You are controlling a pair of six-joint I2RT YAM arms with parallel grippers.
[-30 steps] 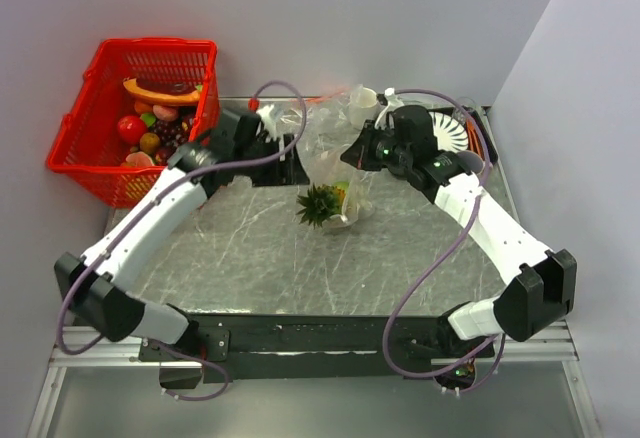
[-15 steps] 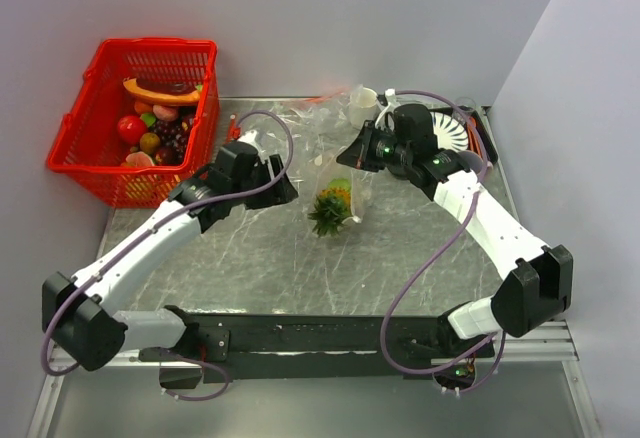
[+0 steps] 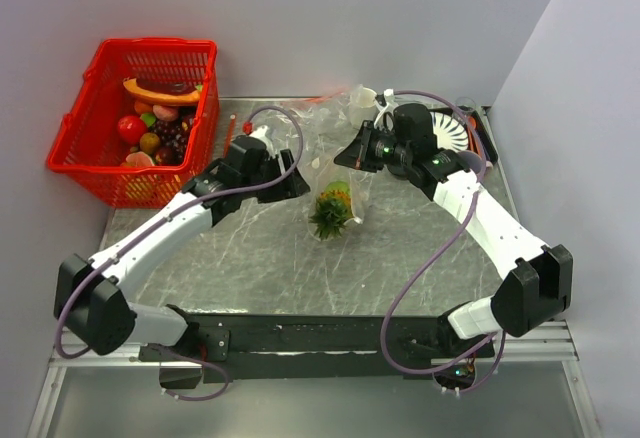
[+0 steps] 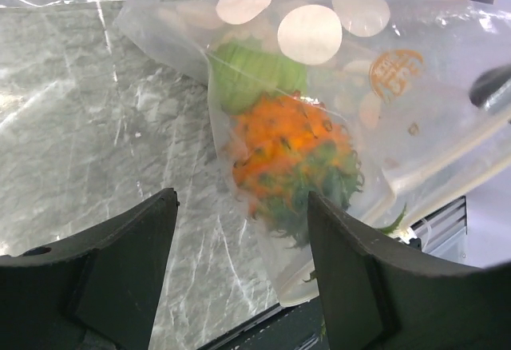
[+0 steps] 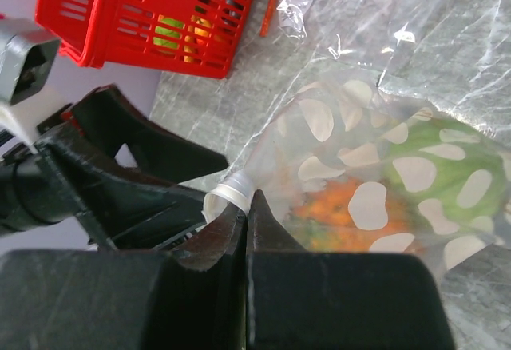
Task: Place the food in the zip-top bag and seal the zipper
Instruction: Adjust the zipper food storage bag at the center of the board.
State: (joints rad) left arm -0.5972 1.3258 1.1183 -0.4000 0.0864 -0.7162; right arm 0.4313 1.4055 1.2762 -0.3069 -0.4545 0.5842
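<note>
Currently right gripper (image 5: 243, 206) is clamped on the zip-top bag (image 4: 415, 86) edge; left gripper (image 4: 239, 210) spread apart at bag's 9 o'clock; food (image 4: 287, 146) sits inside, low end; thin pinch may slip if left tugs, spilling food.

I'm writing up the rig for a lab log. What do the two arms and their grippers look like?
The left arm and right arm have white link shells with black joints and bases; a purple cable loops along each. The left gripper and right gripper have plain black, wedge-shaped fingers.
</note>
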